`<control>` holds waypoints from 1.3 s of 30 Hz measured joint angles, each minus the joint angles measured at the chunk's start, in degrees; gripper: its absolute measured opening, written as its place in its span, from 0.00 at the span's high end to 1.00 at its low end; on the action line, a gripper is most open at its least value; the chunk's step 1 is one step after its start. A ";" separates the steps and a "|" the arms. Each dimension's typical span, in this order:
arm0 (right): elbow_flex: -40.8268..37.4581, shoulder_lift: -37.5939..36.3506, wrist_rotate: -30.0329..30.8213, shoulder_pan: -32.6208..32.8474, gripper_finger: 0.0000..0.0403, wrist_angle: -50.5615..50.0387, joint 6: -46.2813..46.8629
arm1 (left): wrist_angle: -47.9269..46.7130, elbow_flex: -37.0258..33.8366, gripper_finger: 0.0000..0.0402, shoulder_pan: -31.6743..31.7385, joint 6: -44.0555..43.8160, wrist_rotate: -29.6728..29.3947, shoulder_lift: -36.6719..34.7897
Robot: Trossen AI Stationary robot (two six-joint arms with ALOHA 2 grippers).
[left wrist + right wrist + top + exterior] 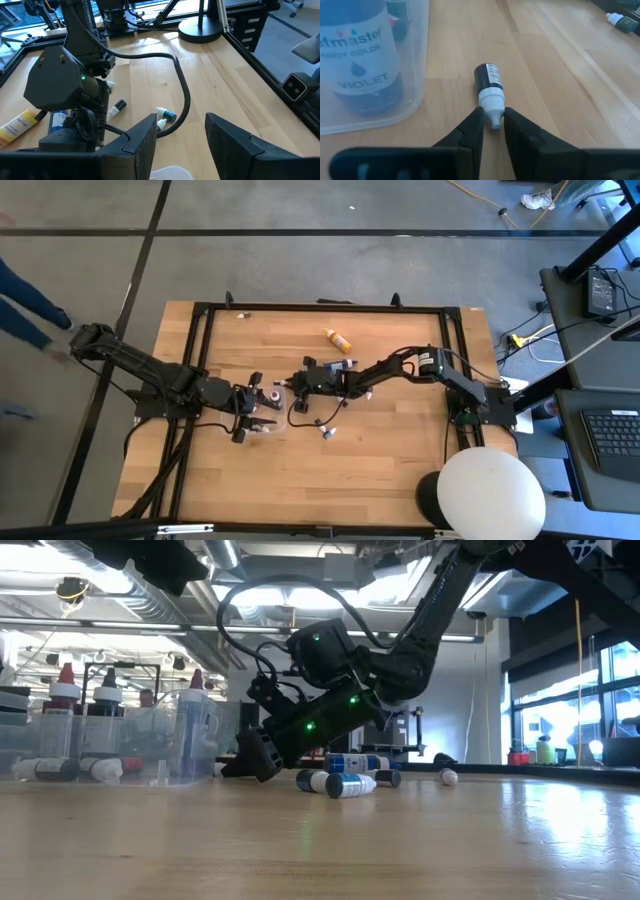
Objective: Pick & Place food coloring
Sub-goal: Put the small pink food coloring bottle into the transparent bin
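My right gripper point(493, 125) has its jaws part open around the white cap of a small dark bottle point(489, 80) lying flat on the wooden table point(560, 65). My left gripper point(180, 145) hangs with jaws parted around nothing. Close beside the bottle stands the clear tray point(415, 75), its wall leaving little room on that side; the other side is bare wood. The bottle is black with a white label band. Inside the tray sits a larger violet bottle point(360, 60). An orange-yellow bottle point(338, 338) lies apart, farther up the table.
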 joint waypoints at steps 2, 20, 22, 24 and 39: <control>0.00 0.00 0.06 0.00 0.80 0.00 0.02 | 0.00 0.00 0.60 0.00 0.00 0.00 0.00; -0.07 -0.03 -1.58 -0.07 0.62 2.62 -2.66 | -0.57 0.00 0.60 0.00 0.03 0.00 0.00; -0.07 -0.04 -1.60 -0.29 0.61 2.70 -2.71 | -0.57 0.00 0.60 0.00 0.02 0.00 0.00; -0.07 -0.04 -1.60 -0.73 0.61 2.33 -2.62 | -0.57 0.00 0.60 0.00 0.02 0.00 0.02; 0.02 1.95 -7.65 -2.51 0.68 4.07 0.25 | -1.79 0.00 0.60 0.00 0.02 0.00 0.02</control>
